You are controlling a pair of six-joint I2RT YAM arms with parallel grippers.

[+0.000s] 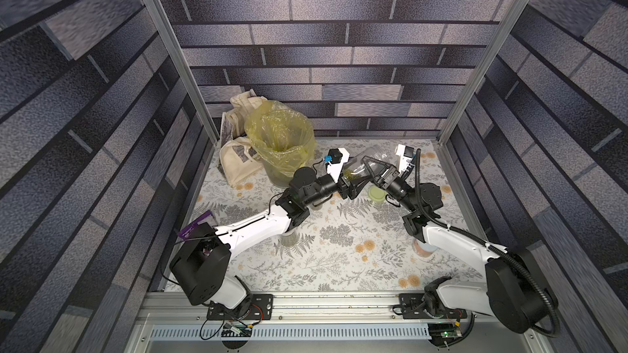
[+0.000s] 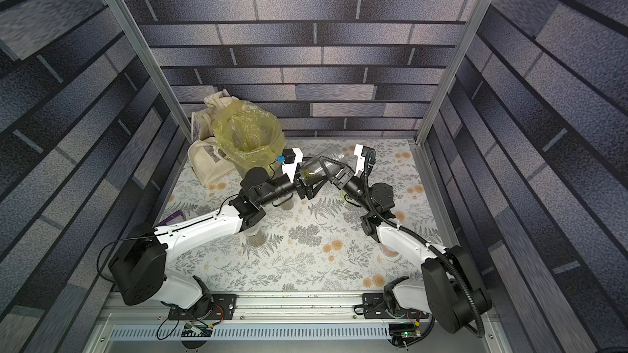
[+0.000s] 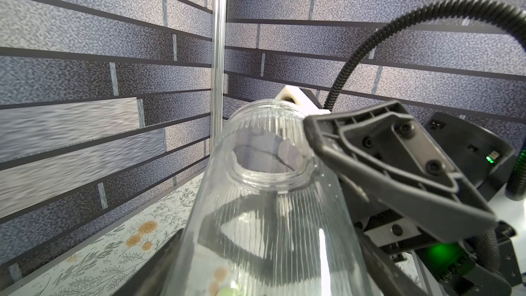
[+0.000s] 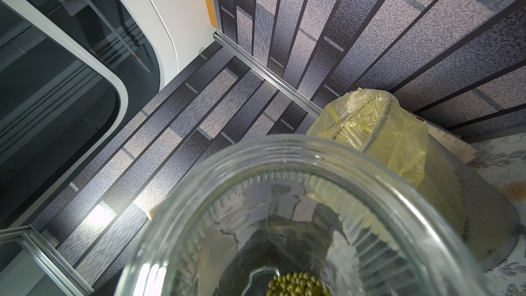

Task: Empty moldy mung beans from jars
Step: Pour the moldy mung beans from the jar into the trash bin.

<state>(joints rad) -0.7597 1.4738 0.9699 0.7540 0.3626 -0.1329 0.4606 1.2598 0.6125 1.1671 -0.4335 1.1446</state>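
**Wide jar** [image 1: 375, 153] [image 3: 270, 195]: clear ribbed glass with no lid on. It is held off the table [image 1: 339, 266] at far centre, just right of the bin. It is tilted, base end lower, with the mouth facing far-right.

**Mung beans** [image 1: 351, 174] [image 4: 299, 284]: a small heap at the base end. The rest of the jar looks empty.

**Obscured items:**
- The jar's base is covered by the left gripper.
- One jar [image 1: 289, 238] and another [image 1: 318, 206] stand under the left arm. Only their lower parts show, and their lids are hidden.
- The green lid [image 1: 375, 194] lies on the table, partly covered by the right gripper.
- The pinkish can [image 1: 423, 248] is half hidden beneath the right arm.

**Left gripper** [image 1: 353, 179]: jaws part-way apart, clamped across the jar's base end and carrying it.

**Right gripper** [image 1: 368, 168]: jaws spread wide astride the jar near its mouth. One of its fingers [image 3: 398, 160] lies alongside the glass. Whether either finger presses on the glass cannot be determined.

**Surroundings:** the bin [image 1: 258, 137], lined with a yellow bag, stands far left. A cloth bag [image 1: 234, 164] is slumped against its left side.
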